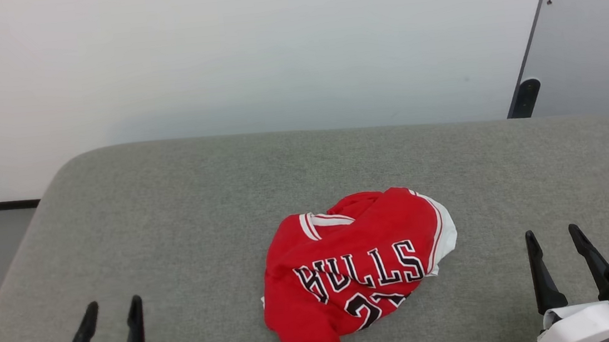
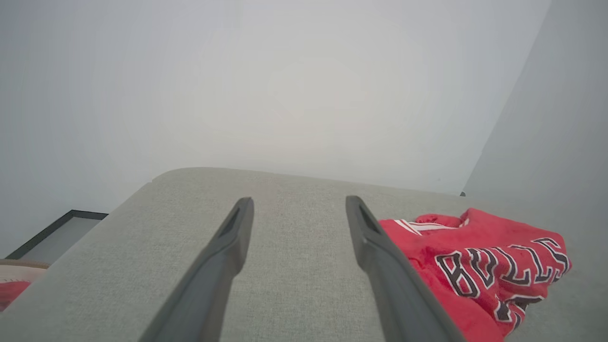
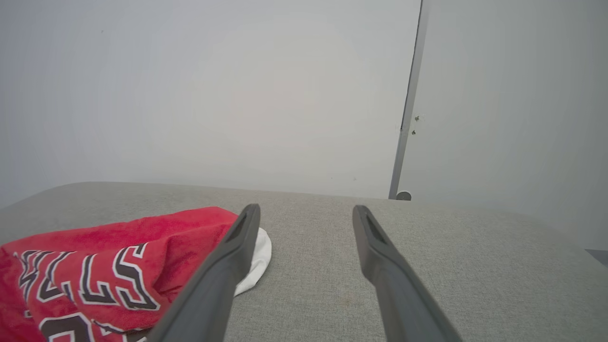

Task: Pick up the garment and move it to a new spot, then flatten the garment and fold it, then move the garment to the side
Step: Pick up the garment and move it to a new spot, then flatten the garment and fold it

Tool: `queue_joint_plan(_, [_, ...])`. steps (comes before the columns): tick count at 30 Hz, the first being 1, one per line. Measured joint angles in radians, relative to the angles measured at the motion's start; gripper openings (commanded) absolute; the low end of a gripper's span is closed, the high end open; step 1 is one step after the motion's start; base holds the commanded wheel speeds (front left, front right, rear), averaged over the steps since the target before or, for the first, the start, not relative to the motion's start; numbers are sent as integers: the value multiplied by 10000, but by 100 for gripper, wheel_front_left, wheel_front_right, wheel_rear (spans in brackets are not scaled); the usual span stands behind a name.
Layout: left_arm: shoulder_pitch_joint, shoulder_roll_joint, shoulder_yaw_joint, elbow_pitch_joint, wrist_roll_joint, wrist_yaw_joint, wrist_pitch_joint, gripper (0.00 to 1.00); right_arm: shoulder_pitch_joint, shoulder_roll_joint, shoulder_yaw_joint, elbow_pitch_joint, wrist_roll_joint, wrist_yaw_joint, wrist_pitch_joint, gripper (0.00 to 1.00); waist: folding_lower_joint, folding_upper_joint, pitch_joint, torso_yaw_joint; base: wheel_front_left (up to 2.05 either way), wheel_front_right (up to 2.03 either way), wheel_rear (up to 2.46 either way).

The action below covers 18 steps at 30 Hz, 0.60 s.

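Grey fabric surface (image 1: pixel 175 217) — crumpled red garment (image 1: pixel 347 267) lying mid-front.

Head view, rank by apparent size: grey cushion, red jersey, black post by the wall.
1. Grey fabric cushion
2. Red BULLS jersey
3. Small black post, farther off, so true size unsure

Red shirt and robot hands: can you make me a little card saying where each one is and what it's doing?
garment: red jersey, crumpled heap, BULLS lettering facing up
resting on: grey padded surface
left gripper: open, empty, left of the garment, not touching
right gripper: open, empty, right of the garment, not touching
folded: not yet
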Motion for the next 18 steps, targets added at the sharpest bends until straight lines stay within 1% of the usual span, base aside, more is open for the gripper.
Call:
queue_joint_plan(1, [-2, -67, 50, 38, -27, 6, -127, 100, 6, 13, -8, -13, -13, 0, -8, 100, 0, 0, -11, 18, 0, 0, 0])
queue_joint_plan(9, [-165, -2, -40, 261, 98, -19, -343, 100, 20, 75, 86, -52, -86, 0, 69, 100, 0, 0, 42, 103, 0, 0, 0])
queue_joint_plan(11, [-267, 0, 52, 309, 92, 54, -360, 100, 7, 35, 169, -38, -86, 0, 174, 100, 0, 0, 59, 159, 0, 0, 0])
queue_joint_plan(15, [-559, 117, 224, 391, 10, 194, -232, 100, -176, -261, 360, -2, 151, 0, 915, 100, 0, 0, 86, 378, 0, 0, 0])
queue_joint_plan(18, [-790, 286, 196, 382, 56, 234, -82, 100, -588, -713, 650, 61, 552, 0, 1824, 100, 0, 0, 117, 611, 0, 0, 0])
